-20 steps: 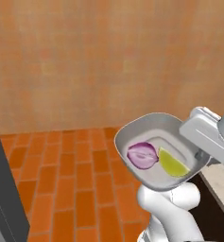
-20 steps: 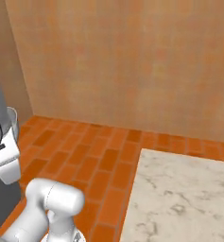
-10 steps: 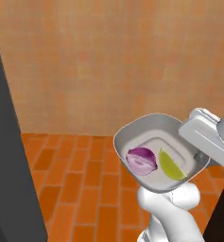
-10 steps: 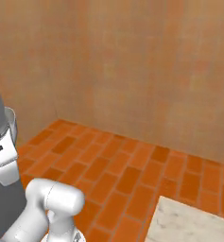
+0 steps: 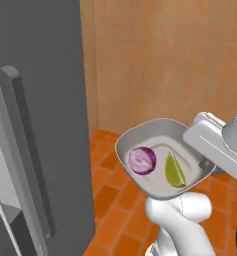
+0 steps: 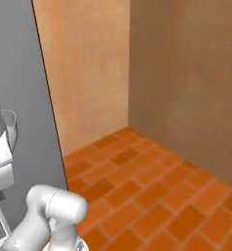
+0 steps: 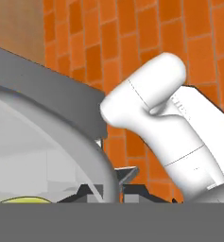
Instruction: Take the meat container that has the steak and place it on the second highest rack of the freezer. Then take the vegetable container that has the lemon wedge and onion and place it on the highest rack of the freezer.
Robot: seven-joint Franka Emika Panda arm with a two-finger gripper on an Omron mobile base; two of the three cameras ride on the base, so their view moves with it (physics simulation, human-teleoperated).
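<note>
Base turned since earlier frames: whole view shifted, freezer point(image 5: 35, 125) now fills left of my left base view, marble surface gone from right base view. End effector point(image 5: 207, 165) clamped on rim of container point(image 5: 155, 132), held in air over brick floor point(image 5: 110, 200), right of freezer. I count one container, one onion point(image 5: 142, 160), one lemon wedge point(image 5: 174, 171), both inside, side by side. One bar handle point(image 5: 27, 150) on freezer door. Orange wall point(image 5: 165, 60) behind. Nothing between container and freezer.
</note>
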